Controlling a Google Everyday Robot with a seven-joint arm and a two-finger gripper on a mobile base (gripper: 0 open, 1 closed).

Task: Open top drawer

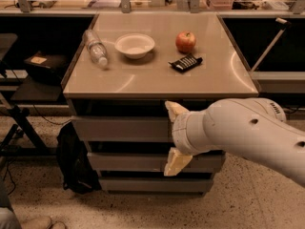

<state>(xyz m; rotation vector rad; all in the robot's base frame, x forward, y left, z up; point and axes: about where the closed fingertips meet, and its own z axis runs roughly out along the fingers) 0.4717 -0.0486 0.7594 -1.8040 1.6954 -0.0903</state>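
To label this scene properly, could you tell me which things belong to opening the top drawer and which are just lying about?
Belongs to the job: top drawer; gripper, open, in front of that drawer's right part.
Just lying about: water bottle, bowl, apple and dark packet on the cabinet top; middle drawer; bottom drawer; black bag on the floor.

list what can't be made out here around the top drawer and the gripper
- Camera view: right part of the top drawer, covered by the robot arm.
- Camera view: whether the open gripper, in front of that drawer, touches it; one view gives no depth.
- Camera view: what the small black object beside the apple is; too small.
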